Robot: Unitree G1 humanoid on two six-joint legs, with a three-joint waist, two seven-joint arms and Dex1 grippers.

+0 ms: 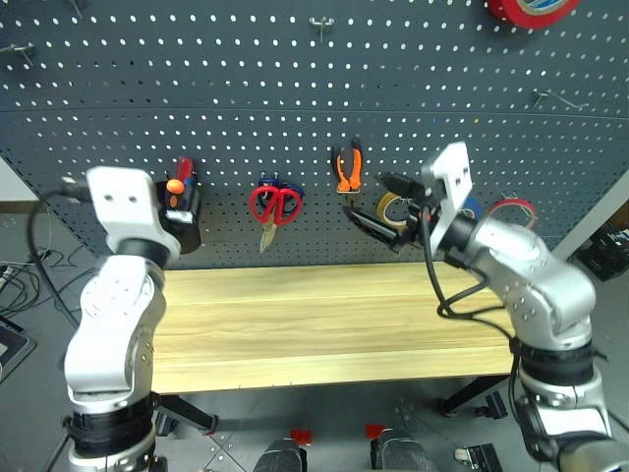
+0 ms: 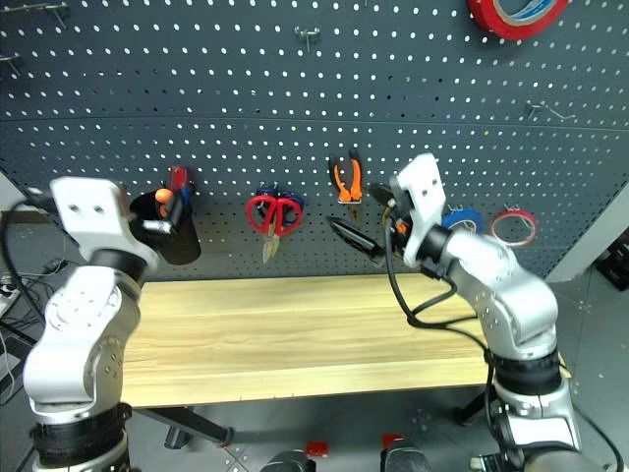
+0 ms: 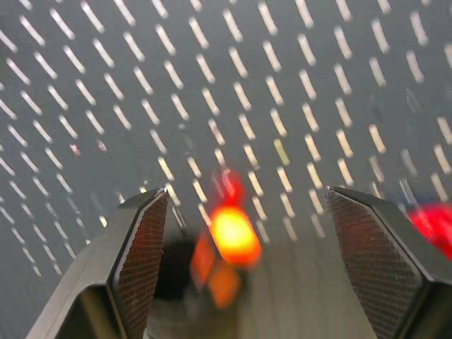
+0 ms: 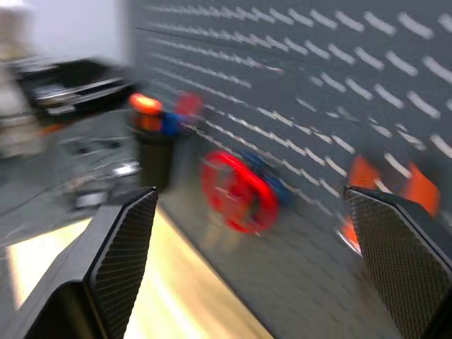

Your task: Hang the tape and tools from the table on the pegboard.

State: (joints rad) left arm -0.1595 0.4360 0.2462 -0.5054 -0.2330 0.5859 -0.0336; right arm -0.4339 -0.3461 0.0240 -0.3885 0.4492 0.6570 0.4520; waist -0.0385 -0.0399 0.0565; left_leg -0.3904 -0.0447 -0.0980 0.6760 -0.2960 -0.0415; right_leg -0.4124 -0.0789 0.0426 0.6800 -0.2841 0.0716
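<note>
The pegboard point(image 1: 246, 88) fills the wall behind the table point(image 1: 295, 324). On it hang the red-handled scissors point(image 1: 275, 204), the orange-handled pliers point(image 1: 346, 169) and the blue tape point(image 2: 464, 216), which my right arm partly hides. The screwdriver point(image 1: 175, 185) stands in a black cup point(image 4: 155, 159) on the board at the left. My left gripper point(image 3: 258, 261) is open just in front of that cup, with nothing between its fingers. Between the pliers and the blue tape, my right gripper point(image 1: 383, 205) is open and empty, close to the board.
A yellow ring point(image 1: 393, 208) hangs behind my right gripper, and a red-and-white ring point(image 1: 513, 211) hangs to its right. A large red roll point(image 1: 531, 8) sits at the top right. Blue-handled scissors hang behind the red ones. Bare hooks point(image 1: 321, 27) stick out higher up.
</note>
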